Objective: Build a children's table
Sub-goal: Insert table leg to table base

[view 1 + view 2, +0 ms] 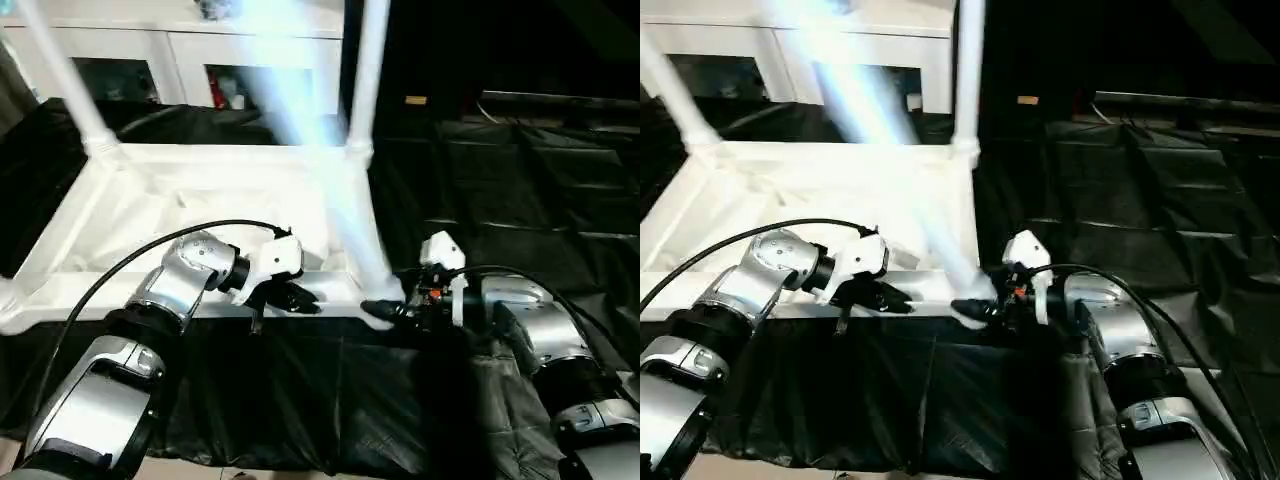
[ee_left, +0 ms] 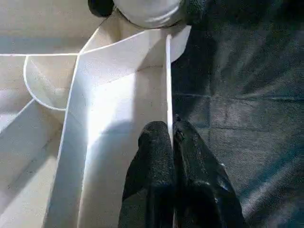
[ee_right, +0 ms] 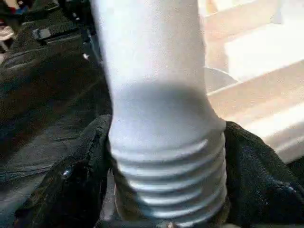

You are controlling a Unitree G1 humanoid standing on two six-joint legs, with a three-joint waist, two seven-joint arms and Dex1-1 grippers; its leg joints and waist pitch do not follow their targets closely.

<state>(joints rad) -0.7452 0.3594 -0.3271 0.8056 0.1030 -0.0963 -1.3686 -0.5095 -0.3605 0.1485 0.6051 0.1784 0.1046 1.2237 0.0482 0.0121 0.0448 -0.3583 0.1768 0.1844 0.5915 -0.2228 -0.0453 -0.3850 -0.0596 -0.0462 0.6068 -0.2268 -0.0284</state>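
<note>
Black sheet (image 1: 520,180); R wrist view: right gripper (image 3: 161,209) clamps leg (image 3: 152,71) threads.

No legible text or labels anywhere.

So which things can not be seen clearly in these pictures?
- The held leg: motion-blurred in both eye views.
- The near-right socket: hidden behind the right end effector and the leg's end.
- The leg's thread tip: cut by the right wrist picture's edge.
- Cabinet contents: too small.
</note>
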